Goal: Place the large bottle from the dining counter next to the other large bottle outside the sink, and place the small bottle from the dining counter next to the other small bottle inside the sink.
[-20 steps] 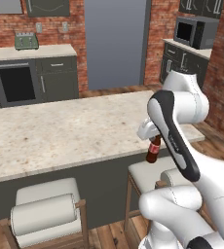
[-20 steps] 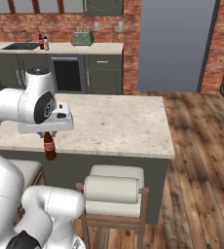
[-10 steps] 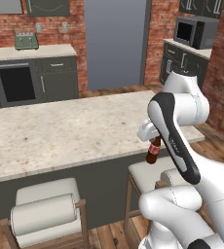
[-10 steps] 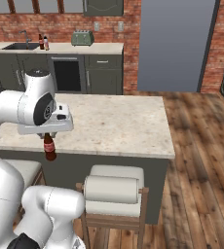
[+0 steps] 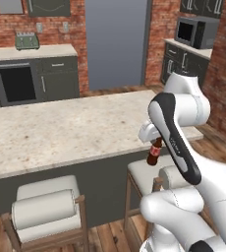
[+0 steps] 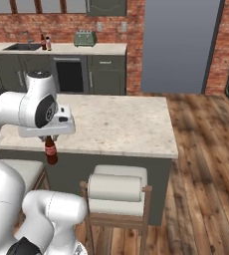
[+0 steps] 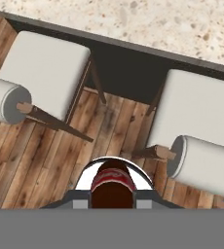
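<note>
Your gripper [image 6: 49, 139] is clamped on the small bottle's [image 6: 50, 151] neck so it hangs upright — clear of the dining counter [image 6: 116, 119], over the stools [image 7: 46, 68] — ready for carrying to the sink [image 6: 18, 47].

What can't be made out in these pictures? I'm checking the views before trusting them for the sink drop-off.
- small bottle: its neck is hidden under the gripper in the right base view.
- sink: far off in the right base view, its basin and contents too small to see.
- Two bottles beside it: too small to identify.
</note>
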